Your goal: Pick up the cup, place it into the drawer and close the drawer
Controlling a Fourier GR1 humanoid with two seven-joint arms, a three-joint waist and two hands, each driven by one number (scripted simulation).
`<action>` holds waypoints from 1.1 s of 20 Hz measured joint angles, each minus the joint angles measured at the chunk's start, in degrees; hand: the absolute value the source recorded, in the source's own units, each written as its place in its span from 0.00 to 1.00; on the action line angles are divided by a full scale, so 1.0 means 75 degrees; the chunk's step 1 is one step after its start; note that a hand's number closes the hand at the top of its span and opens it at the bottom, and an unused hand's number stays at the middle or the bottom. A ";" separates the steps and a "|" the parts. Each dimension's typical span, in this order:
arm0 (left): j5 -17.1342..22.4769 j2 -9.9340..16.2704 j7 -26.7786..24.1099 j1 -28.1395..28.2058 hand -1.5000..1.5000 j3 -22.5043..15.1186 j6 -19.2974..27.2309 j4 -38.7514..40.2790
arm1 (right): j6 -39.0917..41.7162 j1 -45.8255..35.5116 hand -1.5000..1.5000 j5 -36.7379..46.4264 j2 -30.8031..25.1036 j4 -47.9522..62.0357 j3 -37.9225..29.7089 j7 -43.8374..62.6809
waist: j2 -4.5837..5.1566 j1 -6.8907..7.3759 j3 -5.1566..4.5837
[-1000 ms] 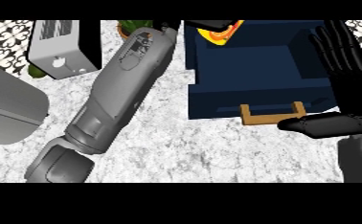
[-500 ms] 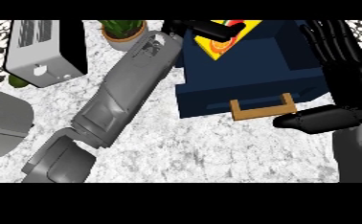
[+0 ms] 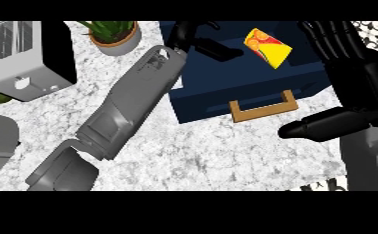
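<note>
Left hand [image 3: 198, 40] over the drawer [image 3: 244, 85], fingers seemingly empty.

The marbled table [image 3: 221, 153] is carrying a navy drawer [image 3: 221, 85], a potted plant [image 3: 114, 35] and a toaster [image 3: 33, 60].

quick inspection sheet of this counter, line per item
surface: grey-white marbled counter, speckled
job's things: dark blue drawer with a tan handle, open; yellow, orange and red cup lies inside it
clutter: potted green plant at the back; white toaster-like appliance at the left
hands: left hand over the drawer's back left, fingers curled, holding nothing seen; right hand open beside the drawer's right edge, thumb near the handle
cables: nothing seen
surroundings: grey rounded object at the left edge
</note>
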 measured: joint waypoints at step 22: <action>0.2233 0.0000 -0.1948 0.0203 0.00 0.0526 0.0294 -0.0534 | 0.2485 0.0522 0.00 0.1554 -0.1394 0.0055 0.2300 0.0589 | -0.0226 0.0901 -0.0008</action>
